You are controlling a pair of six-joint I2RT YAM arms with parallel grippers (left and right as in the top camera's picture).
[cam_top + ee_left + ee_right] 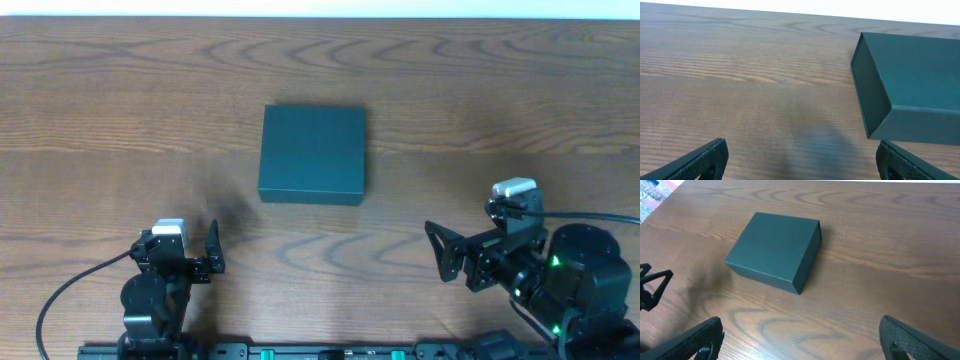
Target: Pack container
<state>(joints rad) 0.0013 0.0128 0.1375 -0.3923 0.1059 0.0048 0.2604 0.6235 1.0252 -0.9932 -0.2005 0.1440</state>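
Closed teal container (312,152), on wood-grain table (100,100); both arms' jaws wide apart

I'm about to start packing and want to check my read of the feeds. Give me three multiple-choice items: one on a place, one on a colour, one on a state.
1. Where does the container sit?
A. Near the middle of the table, beyond both arms
B. At the far right edge
C. Hanging off the near edge

2. What colour is it?
A. Red
B. White
C. Dark teal-green

3. How are the left gripper and right gripper?
A. Both shut on the container
B. Both open, holding nothing
C. One open, one shut

Answers:
1 A: the overhead view shows it central, ahead of both arms.
2 C: every view agrees.
3 B: each wrist view shows its fingers spread wide and holding nothing.
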